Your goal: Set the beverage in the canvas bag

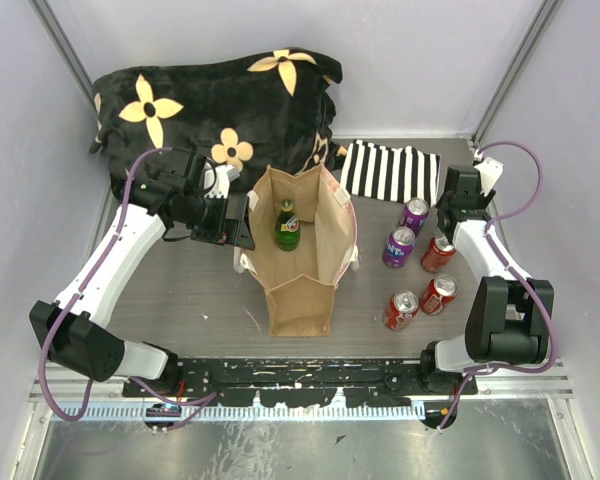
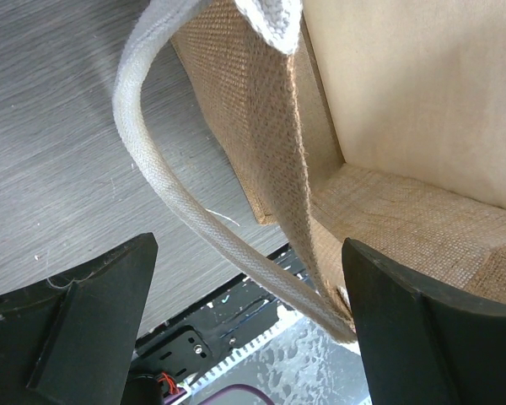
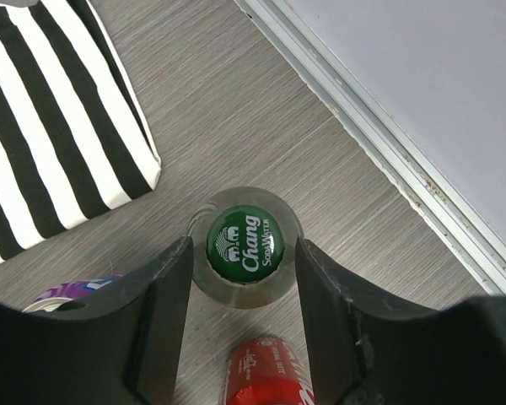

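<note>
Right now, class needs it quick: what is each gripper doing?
Left gripper: open, straddling the strap handle of the canvas bag, holding nothing.
Right gripper: jaws around the Chang bottle; firm grip cannot be told.

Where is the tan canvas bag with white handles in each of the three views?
Top external: the tan canvas bag stands open at the centre, between the two arms.
Left wrist: its woven wall fills the upper right; one white handle curves down the middle.
Right wrist: not in it.
Shared landmark: the grey wood-grain table, seen in all three.
</note>
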Tool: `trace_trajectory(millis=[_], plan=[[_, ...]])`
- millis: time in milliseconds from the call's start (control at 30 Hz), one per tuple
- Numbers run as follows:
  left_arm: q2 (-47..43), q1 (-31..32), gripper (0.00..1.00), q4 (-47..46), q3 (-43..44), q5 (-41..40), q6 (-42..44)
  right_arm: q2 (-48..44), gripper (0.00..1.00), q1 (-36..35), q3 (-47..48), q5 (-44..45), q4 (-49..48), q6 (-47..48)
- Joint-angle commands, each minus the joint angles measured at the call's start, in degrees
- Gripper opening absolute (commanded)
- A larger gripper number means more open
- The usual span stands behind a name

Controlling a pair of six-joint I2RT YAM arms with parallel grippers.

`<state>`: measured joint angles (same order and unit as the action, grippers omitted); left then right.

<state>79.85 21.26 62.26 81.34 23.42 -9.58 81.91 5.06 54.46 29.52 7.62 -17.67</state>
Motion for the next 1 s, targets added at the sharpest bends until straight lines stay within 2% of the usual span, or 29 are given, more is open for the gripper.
trace_trajectory(millis=[0, 167, 233, 367, 567, 733, 967], plan=[[0.04, -0.07, 0.98, -0.07, 0.76, 1.18, 0.62, -1.05, 0.51, 0.24, -0.30, 0.96, -3.60, 0.31], [-0.15, -0.05, 0.98, -0.18, 0.04, 1.36, 0.63, -1.05, 0.47, 0.22, -0.21, 0.54, -4.07, 0.60], [-0.26, -0.07, 0.98, -0.18, -0.07, 1.44, 0.53, -1.12, 0.50, 0.26, -0.33, 0.33, -4.19, 0.48], [-0.23, -0.06, 0.98, -0.48, -0.01, 1.37, 0.61, -0.79, 0.64, 0.21, -0.31, -0.15, -4.39, 0.22], [-0.04, -0.07, 0.98, -0.88, 0.02, 1.55, 0.16, -0.45, 0.70, 0.22, 0.01, -0.04, -4.90, 0.21], [-0.22, -0.05, 0.98, -0.87, -0.20, 1.56, 0.09, 0.00, 0.68, 0.30, 0.54, 0.75, -5.51, 0.68], [-0.40, -0.07, 0.98, -0.94, -0.55, 1.45, 0.01, 1.21, 0.56, 0.26, 1.09, 1.25, -5.98, 1.02]])
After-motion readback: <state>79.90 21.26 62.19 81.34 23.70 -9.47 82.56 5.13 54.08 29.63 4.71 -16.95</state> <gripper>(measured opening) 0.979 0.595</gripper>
